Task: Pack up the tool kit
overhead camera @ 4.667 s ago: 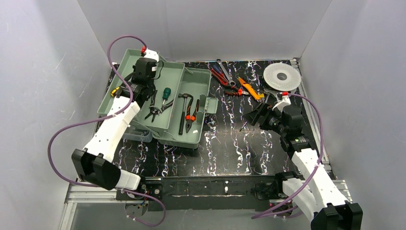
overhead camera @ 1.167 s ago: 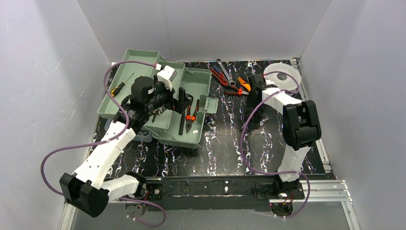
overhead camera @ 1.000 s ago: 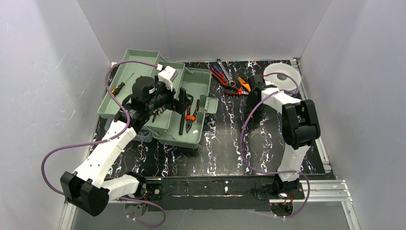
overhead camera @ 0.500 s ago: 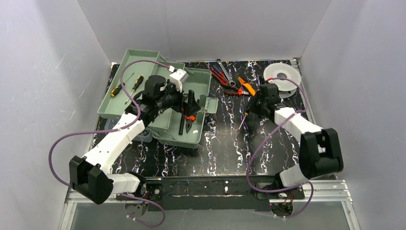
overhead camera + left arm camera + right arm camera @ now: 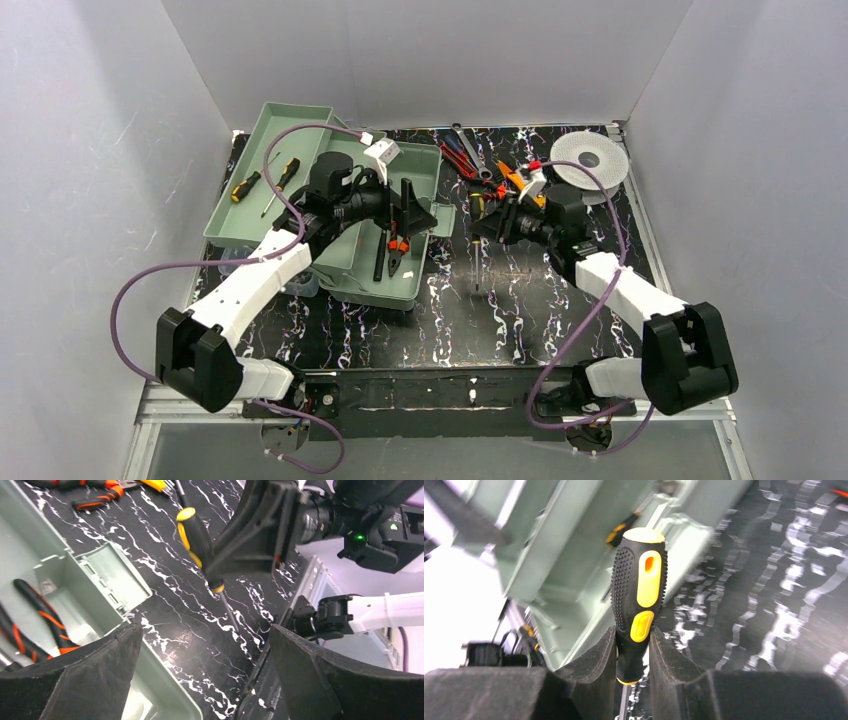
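Left jaws, seen from above, gape empty over the tool kit point(image 5: 372, 288), which sits far-left on the bench point(image 5: 500, 310), long axis roughly near-to-far; the right jaws clamp a screwdriver point(image 5: 477, 206) beside it. Left wrist shows its shaft pointing down; right wrist shows the handle's base pinched.

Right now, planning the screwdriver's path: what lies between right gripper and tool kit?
Only bare marbled tabletop separates the right gripper, clamping the screwdriver, from the tool kit; left wrist view.
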Available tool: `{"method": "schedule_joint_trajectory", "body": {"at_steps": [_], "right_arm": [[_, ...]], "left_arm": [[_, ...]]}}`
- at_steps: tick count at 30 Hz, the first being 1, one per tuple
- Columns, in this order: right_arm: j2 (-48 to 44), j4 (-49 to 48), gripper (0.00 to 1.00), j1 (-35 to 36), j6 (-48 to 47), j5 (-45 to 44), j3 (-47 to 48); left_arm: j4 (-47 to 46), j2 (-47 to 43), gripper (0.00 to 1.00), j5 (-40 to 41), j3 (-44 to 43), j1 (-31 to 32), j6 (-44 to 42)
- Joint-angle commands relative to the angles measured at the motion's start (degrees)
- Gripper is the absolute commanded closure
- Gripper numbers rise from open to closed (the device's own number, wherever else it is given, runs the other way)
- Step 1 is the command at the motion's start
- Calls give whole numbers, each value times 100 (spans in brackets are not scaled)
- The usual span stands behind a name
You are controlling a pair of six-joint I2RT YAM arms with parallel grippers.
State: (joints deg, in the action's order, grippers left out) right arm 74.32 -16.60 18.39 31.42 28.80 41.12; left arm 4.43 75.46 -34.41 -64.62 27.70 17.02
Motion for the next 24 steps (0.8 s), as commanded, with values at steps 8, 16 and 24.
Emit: {"method": "schedule_joint_trajectory", "body": {"at_steps": [8, 16, 24], "right_arm": [[-519, -723, 99, 1651, -758, 428, 451], [-232, -870, 99, 1921, -707, -167, 756], [139, -1005, 99, 1981, -699, -186, 1130]], "left_arm": [[-808, 321, 2, -1010, 48, -11, 821], [-682, 345, 14, -1147, -32, -12, 785], [-702, 350, 48, -1324, -68, -11, 762]]}}
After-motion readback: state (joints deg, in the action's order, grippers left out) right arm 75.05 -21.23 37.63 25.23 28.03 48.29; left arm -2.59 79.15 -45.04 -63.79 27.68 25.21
